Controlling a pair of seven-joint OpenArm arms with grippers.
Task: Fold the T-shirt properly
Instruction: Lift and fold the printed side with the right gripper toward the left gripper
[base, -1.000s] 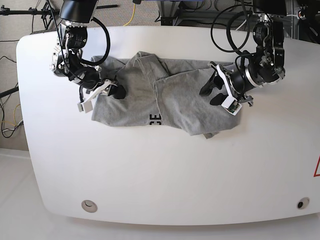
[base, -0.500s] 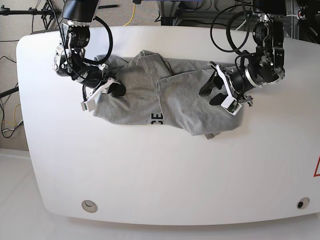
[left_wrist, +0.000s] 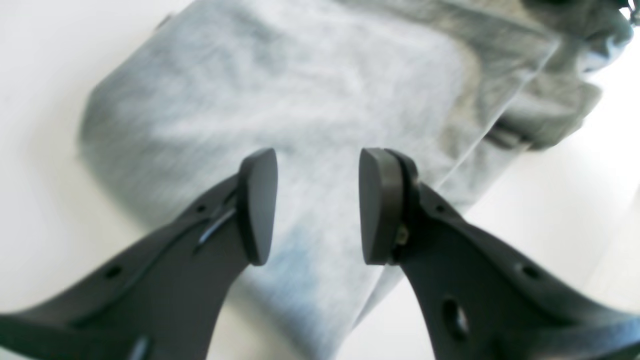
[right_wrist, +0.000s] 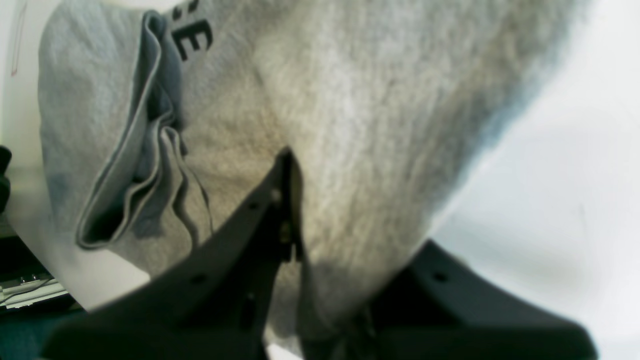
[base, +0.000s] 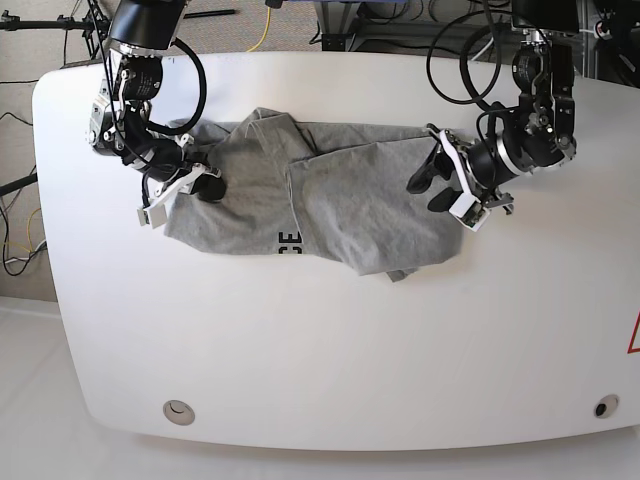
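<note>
The T-shirt (base: 320, 195) lies crumpled across the far half of the table (base: 330, 340), its long axis running side to side, with a bit of black lettering (base: 286, 241) on its near edge. The right tool (right_wrist: 295, 240) sits at one end of the shirt, and its wrist view shows the jaws pinched together with grey cloth bunched between them, so it is gripping the shirt there. The left tool (left_wrist: 317, 205) hangs over the opposite end with its jaws apart and nothing between them; the cloth spreads out just beyond its tips. Each end therefore has its own arm close by, and I judge the left tool must still close on its end.
</note>
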